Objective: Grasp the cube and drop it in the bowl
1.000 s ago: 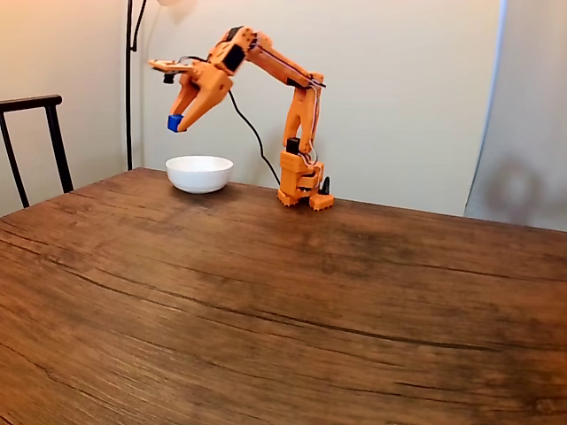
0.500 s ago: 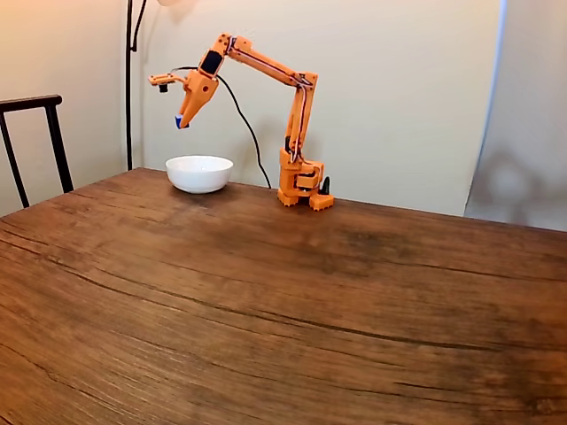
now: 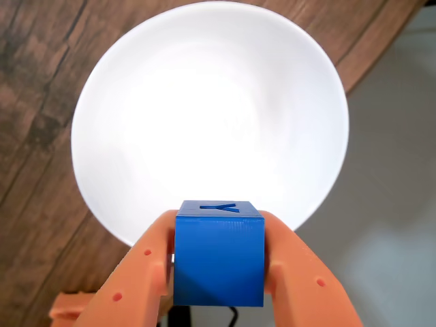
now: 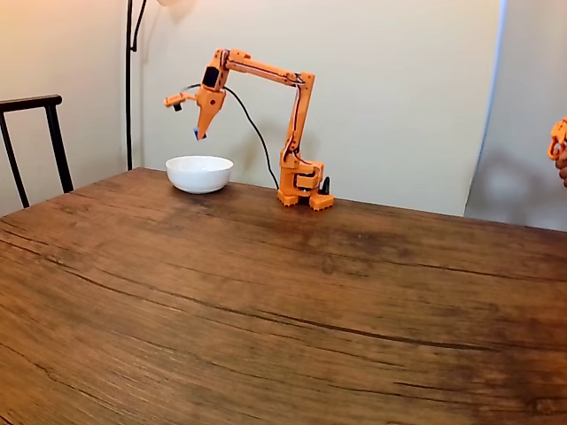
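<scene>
The small blue cube [image 3: 219, 253] is clamped between the two orange fingers [image 3: 143, 272] of my gripper [image 3: 219, 225], with a letter cut into its top face. Directly below it lies the white bowl [image 3: 204, 102], which holds nothing. In the fixed view the gripper [image 4: 198, 135] points down at a slant above the bowl [image 4: 199, 173], the cube [image 4: 196, 134] a blue speck at its tip, well clear of the rim.
The bowl stands near the far left corner of the wooden table [image 4: 283, 301], close to its edge. The arm's orange base [image 4: 301, 184] is just right of it. A dark chair [image 4: 35, 142] and a lamp pole [image 4: 129, 84] stand at the left.
The arm has swung the gripper rightward and turned it to point down over the bowl, the cube still held. An orange object has entered at the right edge of the fixed view.
</scene>
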Robot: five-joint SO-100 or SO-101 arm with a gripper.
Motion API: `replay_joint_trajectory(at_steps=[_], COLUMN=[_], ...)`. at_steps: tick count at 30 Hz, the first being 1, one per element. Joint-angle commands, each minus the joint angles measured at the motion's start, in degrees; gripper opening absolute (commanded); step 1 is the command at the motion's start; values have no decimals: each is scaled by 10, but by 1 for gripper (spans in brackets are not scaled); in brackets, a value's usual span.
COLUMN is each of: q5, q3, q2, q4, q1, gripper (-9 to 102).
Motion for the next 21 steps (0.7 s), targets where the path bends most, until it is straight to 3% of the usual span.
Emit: replay_joint_trajectory(at_steps=[1, 8, 15, 21], q5=[17, 22, 78, 94], q3=[11, 78, 94, 78], q2=[24, 23, 23, 33], q4=[-22, -61, -89, -78], q1=[4, 12, 15, 18], gripper=[8, 10, 24, 23])
